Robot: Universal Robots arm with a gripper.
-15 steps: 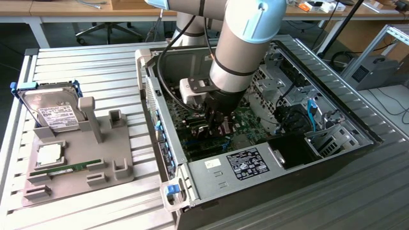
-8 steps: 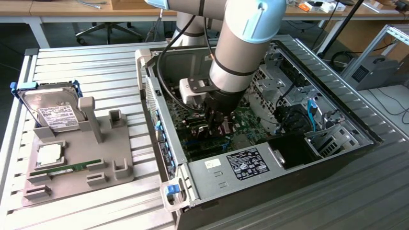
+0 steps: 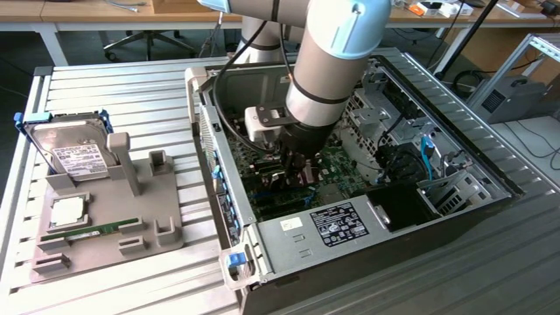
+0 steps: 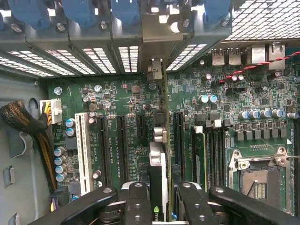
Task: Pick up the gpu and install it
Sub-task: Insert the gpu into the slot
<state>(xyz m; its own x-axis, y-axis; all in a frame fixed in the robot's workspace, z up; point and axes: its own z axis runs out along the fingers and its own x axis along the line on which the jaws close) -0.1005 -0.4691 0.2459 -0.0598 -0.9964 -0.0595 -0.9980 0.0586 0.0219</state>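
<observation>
open pc case (image 3: 455, 154) on slatted table | end effector (image 4: 159, 197) clamps gpu (image 4: 158, 164) edge-on above motherboard (image 4: 122, 126)

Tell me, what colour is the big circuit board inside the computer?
Green; the motherboard shows best in the wrist view.

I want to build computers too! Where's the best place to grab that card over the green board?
The card: pinch its upper edge from above, fingers on both flat faces. It stands thin and on edge, so its upper edge is within reach.
</observation>
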